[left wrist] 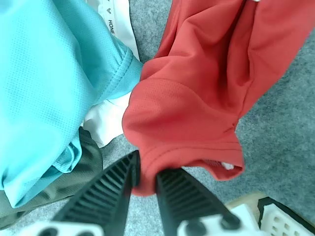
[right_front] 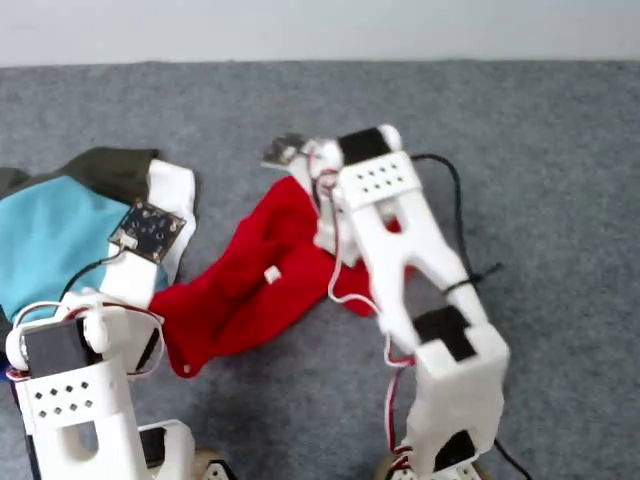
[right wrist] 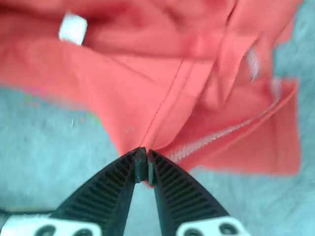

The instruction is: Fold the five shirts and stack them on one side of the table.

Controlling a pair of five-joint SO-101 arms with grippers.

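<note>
A red shirt (right_front: pixel 250 270) lies crumpled across the middle of the grey table (right_front: pixel 560 200). My left gripper (left wrist: pixel 146 169) is shut on the hem at the end nearest me, with red cloth (left wrist: pixel 197 88) bunched between its black fingers. In the high view this gripper (right_front: pixel 160 340) sits beneath the left arm, at the shirt's near left corner. My right gripper (right wrist: pixel 142 157) is shut on a seamed fold of the red shirt (right wrist: pixel 162 73). From above it (right_front: pixel 300 170) is at the shirt's far end. A white tag (right wrist: pixel 73 27) shows on the cloth.
A pile of shirts lies at the left: teal (right_front: pixel 50 230) on top, white (right_front: pixel 175 195) and dark (right_front: pixel 115 165) under it. The teal shirt (left wrist: pixel 44 73) lies right beside my left gripper. Bare table spreads to the right.
</note>
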